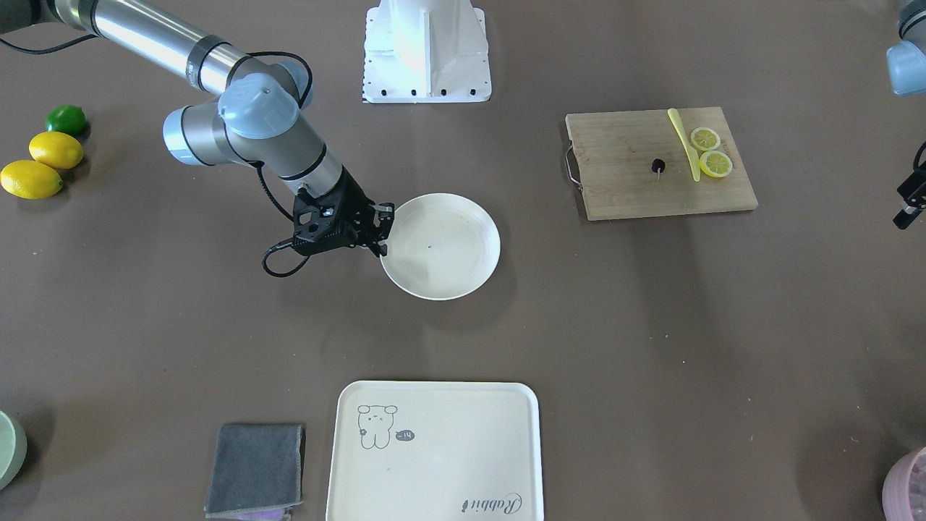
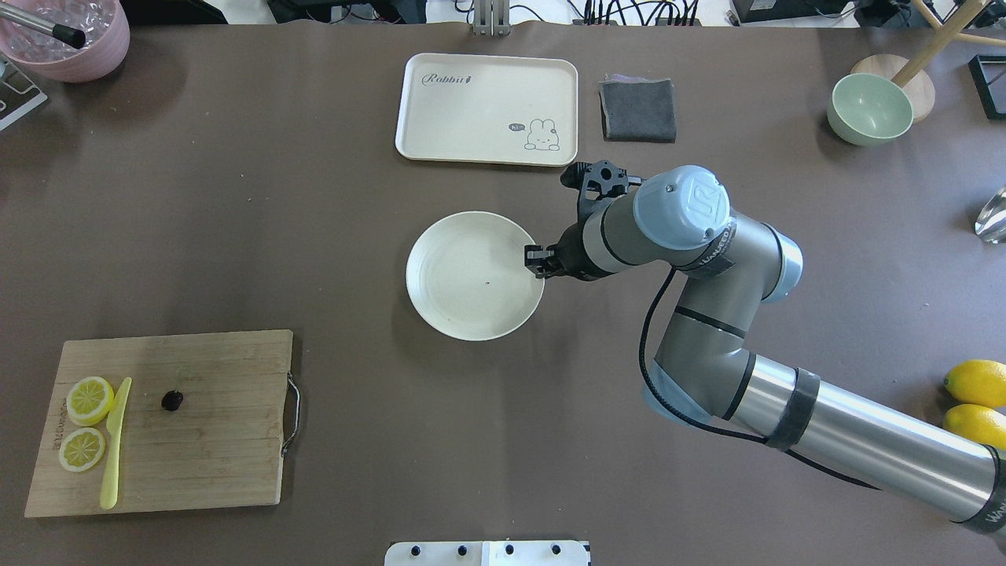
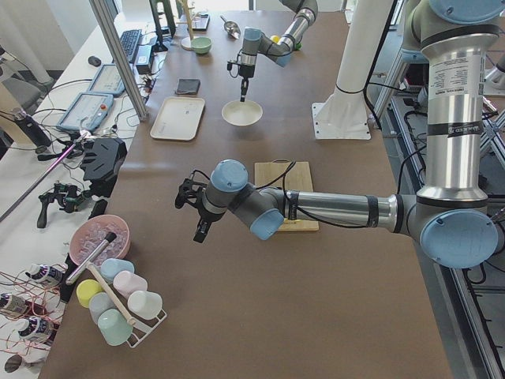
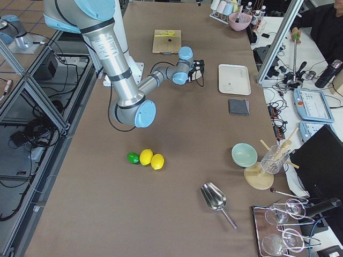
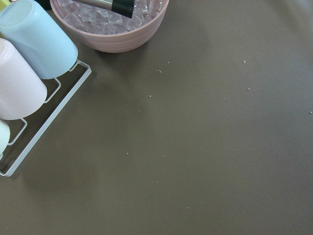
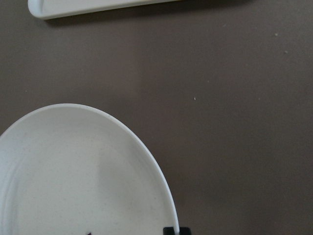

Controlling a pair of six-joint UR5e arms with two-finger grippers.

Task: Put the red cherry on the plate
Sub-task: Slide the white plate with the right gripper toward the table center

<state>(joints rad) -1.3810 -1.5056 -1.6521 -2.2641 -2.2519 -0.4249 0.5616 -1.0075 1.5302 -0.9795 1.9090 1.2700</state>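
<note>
The red cherry [image 2: 172, 400] [image 1: 657, 166] lies on a wooden cutting board [image 2: 220, 440], beside a yellow knife [image 2: 115, 444] and two lemon slices [image 2: 89, 399]. The round cream plate [image 2: 456, 267] [image 1: 448, 224] sits mid-table, far from the board. My right gripper [image 2: 537, 263] [image 1: 382, 231] is at the plate's rim [image 6: 146, 161], with its fingertips closed on either side of the edge. My left gripper [image 3: 199, 230] hangs above bare table near a pink bowl, well away from the cherry. It is open.
A rectangular cream tray [image 2: 471, 102] and a grey cloth [image 2: 637, 110] lie beyond the plate. A green bowl [image 2: 868, 108] stands at the far right, and lemons [image 2: 977, 383] lie near the right arm. A pink bowl of ice [image 5: 112, 24] and a cup rack [image 5: 29, 73] are off to one side of the left wrist.
</note>
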